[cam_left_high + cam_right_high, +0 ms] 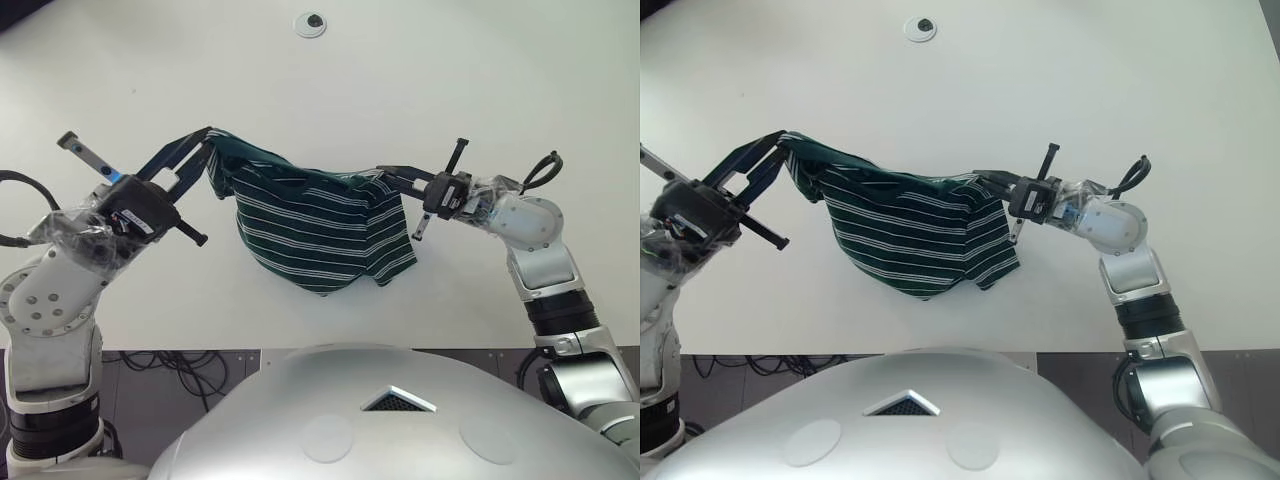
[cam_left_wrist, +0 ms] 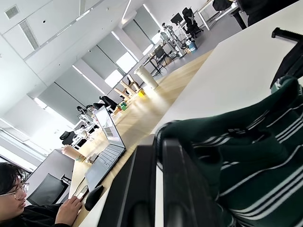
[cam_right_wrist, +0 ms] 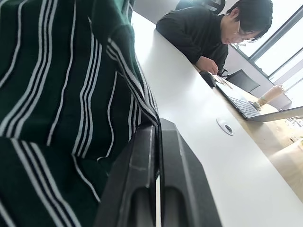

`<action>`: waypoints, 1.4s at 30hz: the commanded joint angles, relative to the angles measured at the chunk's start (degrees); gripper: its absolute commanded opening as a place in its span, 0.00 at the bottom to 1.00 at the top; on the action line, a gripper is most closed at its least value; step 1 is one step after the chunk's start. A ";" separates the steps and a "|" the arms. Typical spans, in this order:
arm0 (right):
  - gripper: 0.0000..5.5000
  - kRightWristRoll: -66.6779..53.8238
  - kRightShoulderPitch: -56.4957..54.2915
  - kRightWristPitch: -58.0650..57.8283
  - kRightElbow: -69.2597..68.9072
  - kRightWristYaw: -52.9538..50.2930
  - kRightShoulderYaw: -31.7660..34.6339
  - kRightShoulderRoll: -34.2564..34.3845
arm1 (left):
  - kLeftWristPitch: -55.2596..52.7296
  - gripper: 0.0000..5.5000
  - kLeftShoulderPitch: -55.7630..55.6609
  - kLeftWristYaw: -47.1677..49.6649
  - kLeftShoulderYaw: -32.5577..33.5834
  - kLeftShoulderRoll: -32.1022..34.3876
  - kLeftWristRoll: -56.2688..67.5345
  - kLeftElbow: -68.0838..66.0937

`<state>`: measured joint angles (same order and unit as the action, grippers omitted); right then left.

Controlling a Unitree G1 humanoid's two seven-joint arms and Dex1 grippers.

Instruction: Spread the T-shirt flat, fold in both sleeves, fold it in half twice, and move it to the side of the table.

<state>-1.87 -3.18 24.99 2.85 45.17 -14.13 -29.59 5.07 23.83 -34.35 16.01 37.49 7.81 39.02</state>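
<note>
Closed the left gripper (image 1: pixel 203 140) tightly on one upper corner of the T-shirt (image 1: pixel 315 225); pinched the opposite corner in the same way with the right gripper (image 1: pixel 386 173). Held the striped green cloth up between both arms, sagging in the middle, bunched and wrinkled, above the white table (image 1: pixel 420 70); could not tell whether its lowest part touched the surface. Judged the task to be only at its first step: not yet spread flat, no sleeve folded, no halving done, nothing moved to the side.
</note>
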 commanded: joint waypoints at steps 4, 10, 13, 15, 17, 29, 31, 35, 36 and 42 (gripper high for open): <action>0.00 0.71 -6.21 0.56 3.70 -4.94 2.93 2.72 | 1.70 0.00 -6.62 -0.83 1.20 3.44 -3.59 -4.65; 0.00 4.49 -22.89 -2.23 13.19 -13.57 6.77 4.55 | 11.86 0.00 -31.52 -3.55 -7.96 13.36 -16.89 -26.98; 0.00 6.91 -31.99 -2.51 20.87 -16.93 7.51 4.84 | 19.41 0.00 -48.06 -3.46 -15.31 14.99 -24.93 -42.85; 0.00 8.65 -38.61 -2.48 26.74 -19.04 7.73 4.78 | 23.73 0.00 -59.02 -2.67 -19.79 15.27 -30.55 -53.33; 0.00 10.45 -44.94 -1.84 33.66 -21.29 7.54 4.81 | 27.15 0.00 -68.52 -1.61 -23.55 14.52 -34.96 -62.86; 0.00 21.02 -73.53 -2.32 69.26 -38.37 4.17 6.97 | 24.83 0.00 -109.99 17.87 -40.31 2.54 -53.85 -110.36; 0.00 22.13 -75.94 -2.96 70.66 -41.19 3.99 6.68 | 22.15 0.00 -113.00 21.62 -40.61 1.57 -54.18 -112.38; 0.00 23.38 -79.86 -3.83 71.93 -45.74 4.34 6.09 | 18.40 0.00 -117.42 27.17 -41.52 1.50 -54.77 -114.42; 0.00 23.48 -80.57 -3.95 72.08 -46.74 4.49 5.91 | 17.73 0.00 -118.18 28.29 -41.60 1.67 -54.75 -114.68; 0.00 23.97 -80.72 -0.95 71.99 -49.12 4.73 4.76 | 18.61 0.00 -118.06 31.24 -42.93 2.40 -54.64 -114.98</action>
<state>21.96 -83.55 23.01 74.38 -3.00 -9.71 -23.13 23.76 -94.07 -3.71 -26.31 37.90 -46.27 -75.35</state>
